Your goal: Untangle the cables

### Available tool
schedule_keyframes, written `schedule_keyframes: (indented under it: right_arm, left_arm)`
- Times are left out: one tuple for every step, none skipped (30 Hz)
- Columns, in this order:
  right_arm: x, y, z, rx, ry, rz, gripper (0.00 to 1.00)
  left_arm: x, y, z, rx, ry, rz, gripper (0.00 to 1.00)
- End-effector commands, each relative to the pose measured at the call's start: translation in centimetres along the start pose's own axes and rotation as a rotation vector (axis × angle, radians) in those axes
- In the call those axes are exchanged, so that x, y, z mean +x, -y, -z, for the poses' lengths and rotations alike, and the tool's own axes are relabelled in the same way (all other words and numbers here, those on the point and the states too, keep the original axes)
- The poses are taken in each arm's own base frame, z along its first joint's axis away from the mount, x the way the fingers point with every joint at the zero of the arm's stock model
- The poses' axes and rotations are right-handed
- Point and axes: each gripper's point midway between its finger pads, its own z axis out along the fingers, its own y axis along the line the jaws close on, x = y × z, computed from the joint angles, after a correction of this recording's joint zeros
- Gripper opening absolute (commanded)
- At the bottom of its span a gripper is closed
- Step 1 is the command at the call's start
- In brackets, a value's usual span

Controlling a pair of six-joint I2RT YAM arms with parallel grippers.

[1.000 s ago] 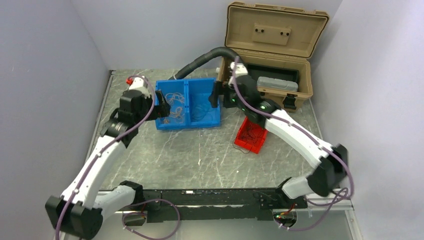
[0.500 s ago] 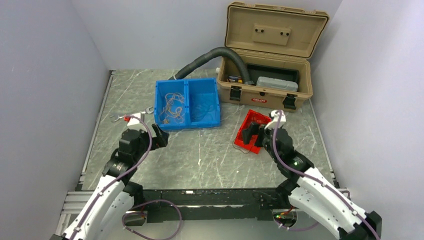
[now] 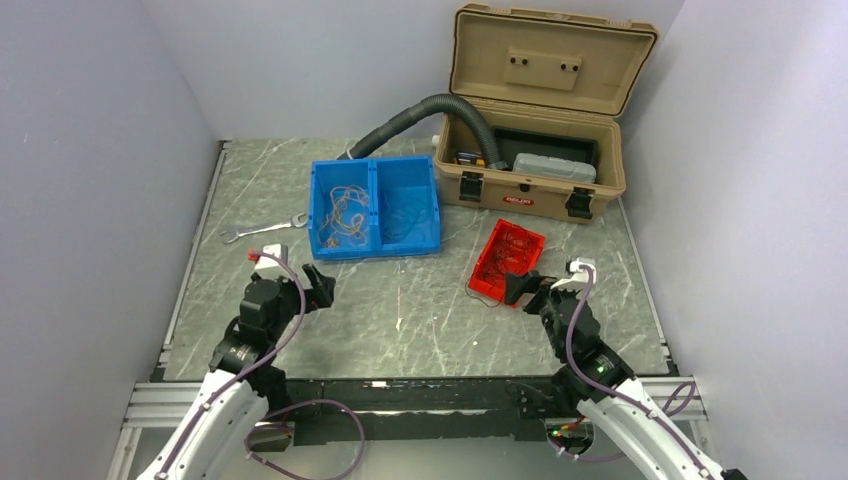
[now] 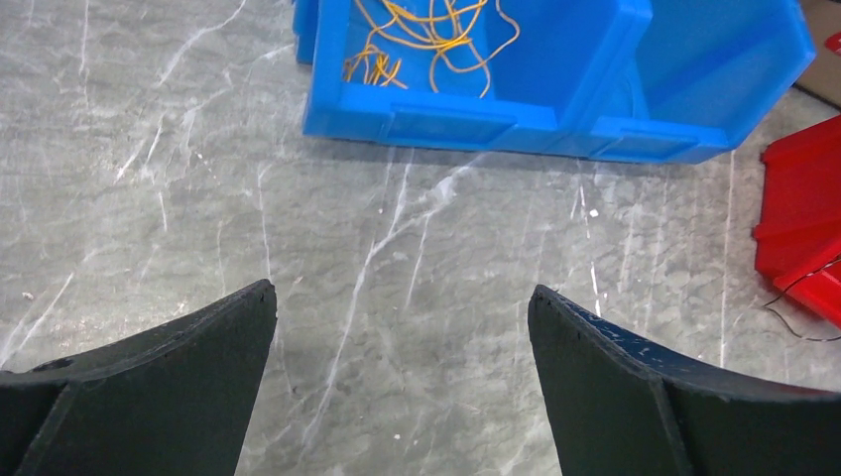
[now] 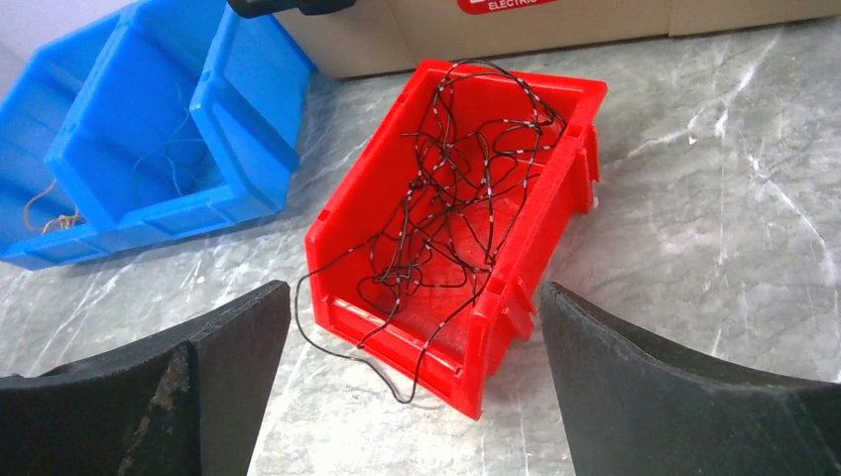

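A tangle of thin black wires (image 5: 451,193) lies in a red bin (image 5: 342,203), with one loop hanging over the bin's near rim onto the table. The red bin also shows in the top view (image 3: 489,268). Yellow wires (image 4: 426,30) lie in the left compartment of a blue bin (image 4: 555,129); thin blue wires (image 3: 402,218) lie in its right compartment. My left gripper (image 4: 402,297) is open and empty above bare table, short of the blue bin (image 3: 374,246). My right gripper (image 5: 415,297) is open and empty, just short of the red bin.
A tan toolbox (image 3: 537,190) stands open at the back right, with a grey corrugated hose (image 3: 412,118) running into it. A wrench (image 3: 262,230) lies left of the blue bin. The table is grey marble (image 3: 420,310).
Both arms have pulled back from the blue bin toward the near edge. Both grippers now sit low and close to their bases. The bins and wires have not moved.
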Motion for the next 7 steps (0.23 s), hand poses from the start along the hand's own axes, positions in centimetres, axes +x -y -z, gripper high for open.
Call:
schedule_keyframes:
  right_arm:
    - [-1.70, -0.13, -0.05, -0.003, 0.090, -0.044, 0.97]
    - [-1.65, -0.14, -0.06, -0.004, 0.088, -0.044, 0.97]
    - [-1.64, -0.17, -0.08, -0.004, 0.084, -0.044, 0.98]
    - [-1.56, -0.19, -0.12, -0.002, 0.078, -0.042, 0.98]
    - [-1.47, -0.17, -0.17, 0.003, 0.070, -0.041, 0.98]
    - [-1.43, -0.12, -0.21, 0.009, 0.065, -0.041, 0.98]
    - [-1.43, -0.02, -0.26, 0.019, 0.061, -0.042, 0.98]
  left_arm:
    - [-0.83, 0.17, -0.08, 0.011, 0.046, -0.017, 0.99]
    - [-0.81, 0.18, -0.09, 0.011, 0.045, -0.018, 0.99]
    - [-0.76, 0.22, -0.10, 0.014, 0.043, -0.018, 0.99]
    - [-0.78, 0.19, -0.10, 0.012, 0.044, -0.017, 0.99]
    - [-0.90, 0.03, -0.11, 0.002, 0.048, -0.012, 0.99]
    - [-0.86, -0.15, -0.07, -0.011, 0.045, -0.008, 0.99]
    - [-0.99, -0.27, -0.02, -0.018, 0.049, -0.011, 0.99]
